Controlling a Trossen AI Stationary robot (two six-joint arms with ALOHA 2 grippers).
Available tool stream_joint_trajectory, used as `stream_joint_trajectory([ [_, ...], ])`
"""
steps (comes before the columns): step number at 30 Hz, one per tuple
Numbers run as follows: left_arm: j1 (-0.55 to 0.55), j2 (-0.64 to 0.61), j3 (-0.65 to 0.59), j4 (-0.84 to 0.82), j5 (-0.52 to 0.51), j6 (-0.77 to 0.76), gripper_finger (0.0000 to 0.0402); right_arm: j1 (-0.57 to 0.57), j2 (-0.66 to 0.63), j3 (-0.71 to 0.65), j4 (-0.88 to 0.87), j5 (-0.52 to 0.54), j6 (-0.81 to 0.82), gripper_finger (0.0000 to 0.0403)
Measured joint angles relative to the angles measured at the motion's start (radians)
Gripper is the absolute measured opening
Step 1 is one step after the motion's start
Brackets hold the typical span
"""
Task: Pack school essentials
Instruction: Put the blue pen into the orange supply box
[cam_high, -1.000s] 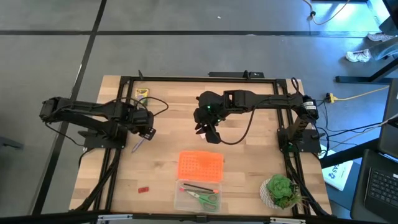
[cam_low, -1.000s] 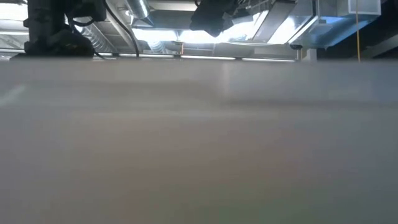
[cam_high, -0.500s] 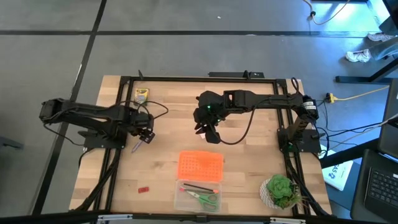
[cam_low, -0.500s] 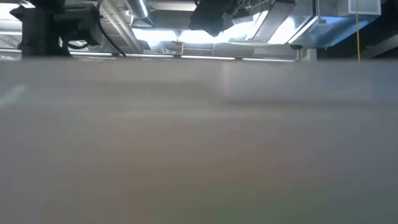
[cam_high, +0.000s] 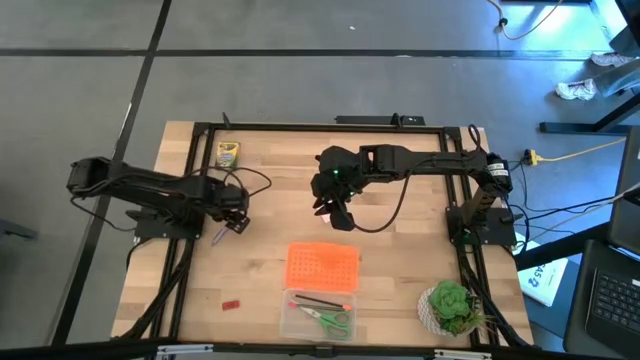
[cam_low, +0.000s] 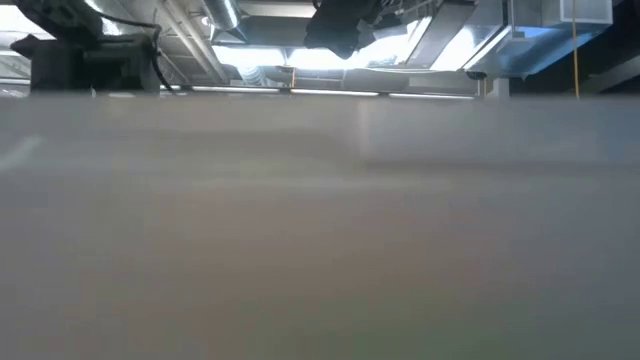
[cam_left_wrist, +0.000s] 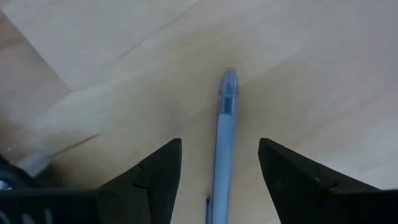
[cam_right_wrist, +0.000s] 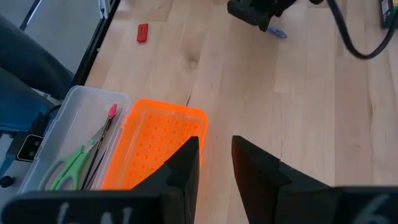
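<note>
The left end effector sat low over the left side of the bench, its fingers spread with a purple pen lying flat on the wood between them. Neither finger touched the pen in the left wrist view. From above, the pen showed only as a short tip poking out from under the end effector.

The right end effector hung above the middle of the bench, its fingers slightly apart and holding nothing. Below it in the right wrist view lay the orange lid, flipped open beside the clear box.

The box stood near the front edge, with the lid just behind it and touching it. Inside lay green scissors and a thin dark pencil with a red end, side by side.

A small red block lay on the wood left of the box, well apart from it. A yellow-green crayon box rested near the back left corner. A plant stood at the front right.

The low view showed only a blurred grey surface with parts of both arms above it.
</note>
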Motion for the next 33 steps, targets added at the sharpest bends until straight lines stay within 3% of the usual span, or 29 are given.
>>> stream_joint_trajectory([
  [9,0.0,0.129,0.005,0.051,0.013,0.034,0.0208,0.0,0.0,0.0,0.0,0.0,0.0,0.0097],
  [16,-0.002,0.137,0.005,0.053,0.015,0.032,0.0203,0.0,0.0,0.0,0.0,0.0,0.0,0.0097],
  [33,-0.002,0.138,0.003,0.042,0.013,0.025,0.0129,0.0,0.0,0.0,0.0,0.0,0.0,0.0097],
])
